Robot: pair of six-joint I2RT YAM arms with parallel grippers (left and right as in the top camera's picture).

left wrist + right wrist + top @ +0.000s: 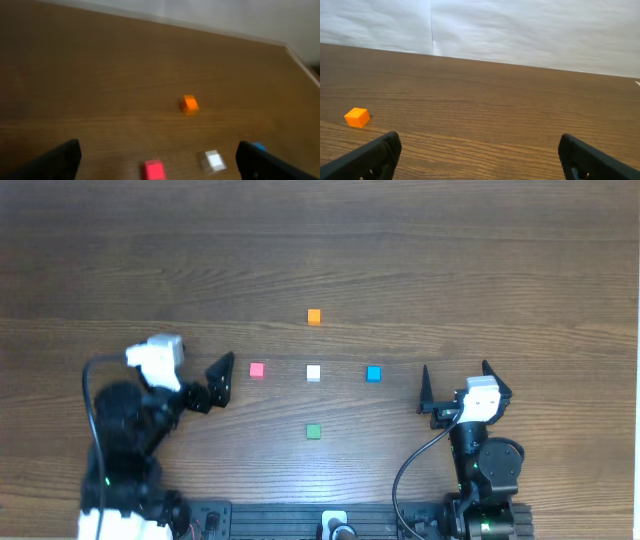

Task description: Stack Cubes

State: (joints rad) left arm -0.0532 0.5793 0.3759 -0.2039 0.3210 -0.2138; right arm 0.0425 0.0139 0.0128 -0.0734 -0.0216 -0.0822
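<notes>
Left fingers (57, 160): spread wide, holding nothing, well above counter (500, 260), with pink cube (257, 369) just ahead of the tips, white cube (314, 372) past it, orange cube (314, 316) farther out. Right fingers (375, 157): spread wide, holding nothing, with blue cube (373, 373) near, on the side toward the left fingers. Green cube (313, 432): between both sets of fingers, set back toward the bases; all five cubes apart, none stacked.

Black arms (140, 420), white wrists (157, 352), black fingers (222, 366)
</notes>
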